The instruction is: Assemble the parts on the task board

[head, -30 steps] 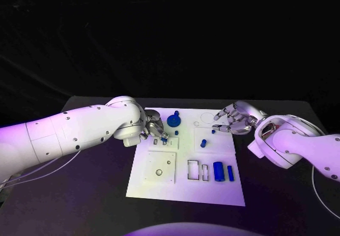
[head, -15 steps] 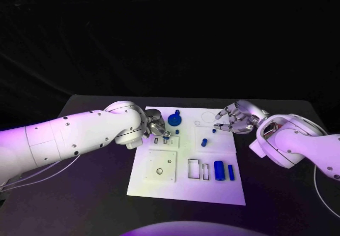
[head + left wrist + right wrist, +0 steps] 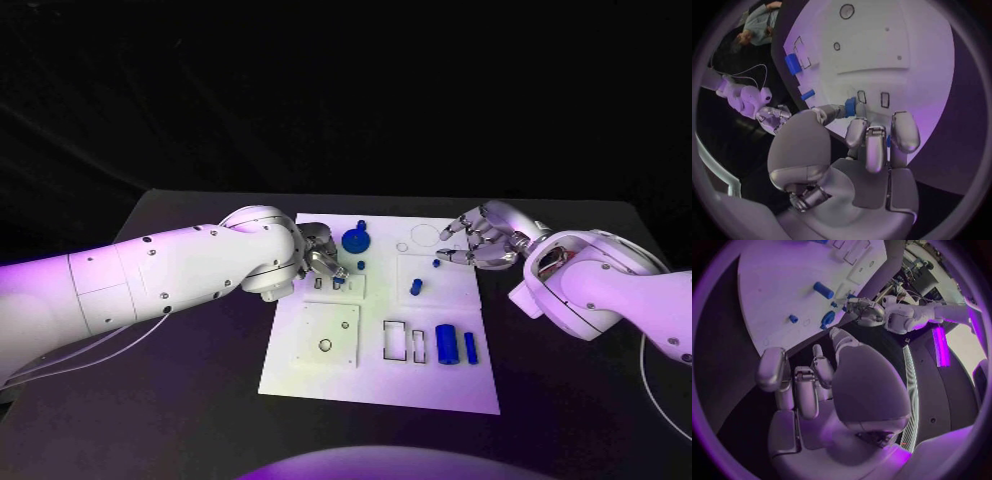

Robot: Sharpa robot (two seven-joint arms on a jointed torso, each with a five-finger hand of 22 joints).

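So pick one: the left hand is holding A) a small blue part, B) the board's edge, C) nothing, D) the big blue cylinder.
A: in the left wrist view the left hand pinches a small blue part in its fingers, over the board.

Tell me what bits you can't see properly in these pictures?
- Left hand, head view: its fingertips cover the board's small slots, so whether its blue part is seated is hidden.
- Right hand, head view: too small to tell if its fingers touch the task board.
- Small blue peg, head view: too tiny to tell its shape.
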